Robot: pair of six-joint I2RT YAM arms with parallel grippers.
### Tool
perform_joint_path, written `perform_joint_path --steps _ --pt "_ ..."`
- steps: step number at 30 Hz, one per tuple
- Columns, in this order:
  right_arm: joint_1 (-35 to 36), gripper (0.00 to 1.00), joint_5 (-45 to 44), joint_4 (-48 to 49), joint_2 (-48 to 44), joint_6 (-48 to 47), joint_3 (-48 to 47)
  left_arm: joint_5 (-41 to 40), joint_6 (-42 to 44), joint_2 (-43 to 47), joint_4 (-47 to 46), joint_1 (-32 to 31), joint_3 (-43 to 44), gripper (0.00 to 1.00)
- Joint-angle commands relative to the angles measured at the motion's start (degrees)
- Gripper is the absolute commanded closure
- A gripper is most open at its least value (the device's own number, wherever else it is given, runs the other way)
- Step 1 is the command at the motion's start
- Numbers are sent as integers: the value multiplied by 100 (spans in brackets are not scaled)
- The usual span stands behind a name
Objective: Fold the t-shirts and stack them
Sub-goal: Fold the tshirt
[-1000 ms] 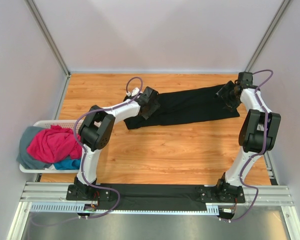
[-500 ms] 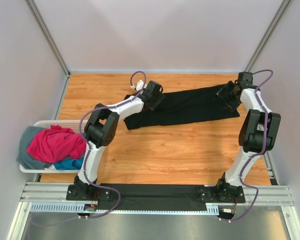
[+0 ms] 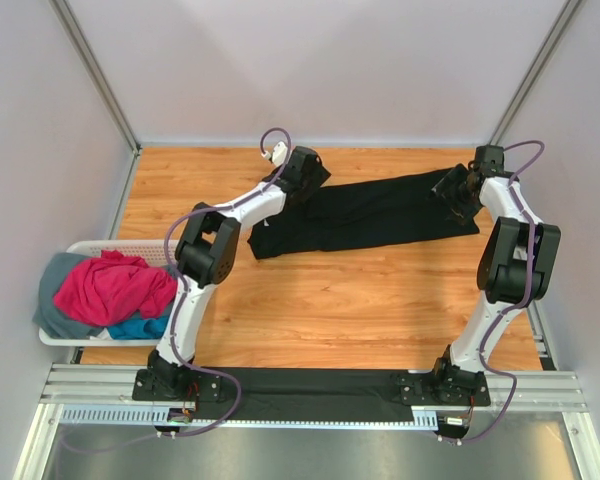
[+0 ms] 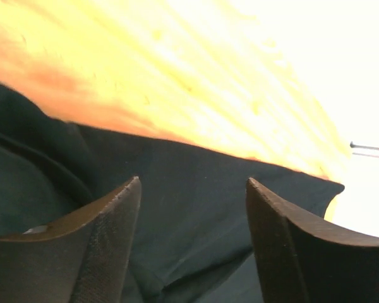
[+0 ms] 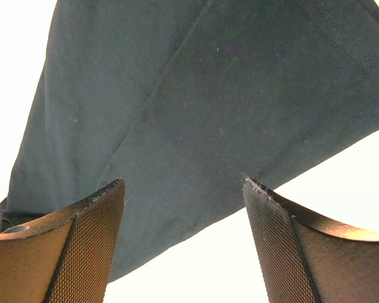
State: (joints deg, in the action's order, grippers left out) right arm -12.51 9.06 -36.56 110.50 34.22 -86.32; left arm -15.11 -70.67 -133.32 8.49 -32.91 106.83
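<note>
Wooden table, white-walled booth. Black shirt: long band near the far edge, long axis left to right. Left gripper: wide, empty, over the left end. Right gripper: wide, empty, over the right end. Pink shirt: in basket, left edge.

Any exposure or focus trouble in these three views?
Top external: even light, sharp; the black t-shirt reads flat, folds barely legible. Left wrist: the table is blown out to yellow-white glare, grain lost. Right wrist: everything beyond the shirt clips to white, yet the right hand shows crisp pad weave.
</note>
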Motion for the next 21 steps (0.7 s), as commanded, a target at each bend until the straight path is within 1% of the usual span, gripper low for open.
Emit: perform_joint_path --steps 1,2,3,4,5,7,8,9,10,12,13,15,21 --pt "-6 22 -27 26 33 -82 -165 -114 686 990 -199 30 -440 25" --pt "-6 22 -10 34 42 -73 -165 -149 713 1383 -173 30 -635 23" --pt "-6 22 -1 34 42 -64 -157 -167 687 1570 -181 30 -854 22" --pt "-6 22 -1 52 51 -64 -165 -176 634 1755 -155 30 -1300 21" --pt "-6 22 8 61 51 -56 -157 -176 556 2061 -155 30 -1522 20" --pt "-6 20 8 70 60 -64 -139 -53 371 2274 -164 30 -2049 18" --pt "-6 19 8 78 42 -73 -122 -18 353 2353 -164 30 -2156 18" --pt "-6 16 -1 87 33 -82 -113 60 335 2354 -129 30 -2227 17" --pt "3 10 -18 96 16 -73 -113 96 292 2328 -68 30 -2332 17" --pt "-6 5 -27 79 -19 -108 -121 219 300 2205 -67 30 -2377 16" --pt "-6 0 -44 70 -28 -134 -130 254 300 2092 -119 30 -2412 16" --pt "-6 0 -62 26 -72 -187 -139 307 326 1985 -320 30 -2473 15" --pt "-5 0 -54 78 -134 -258 -130 280 484 1599 -550 30 -2368 14"
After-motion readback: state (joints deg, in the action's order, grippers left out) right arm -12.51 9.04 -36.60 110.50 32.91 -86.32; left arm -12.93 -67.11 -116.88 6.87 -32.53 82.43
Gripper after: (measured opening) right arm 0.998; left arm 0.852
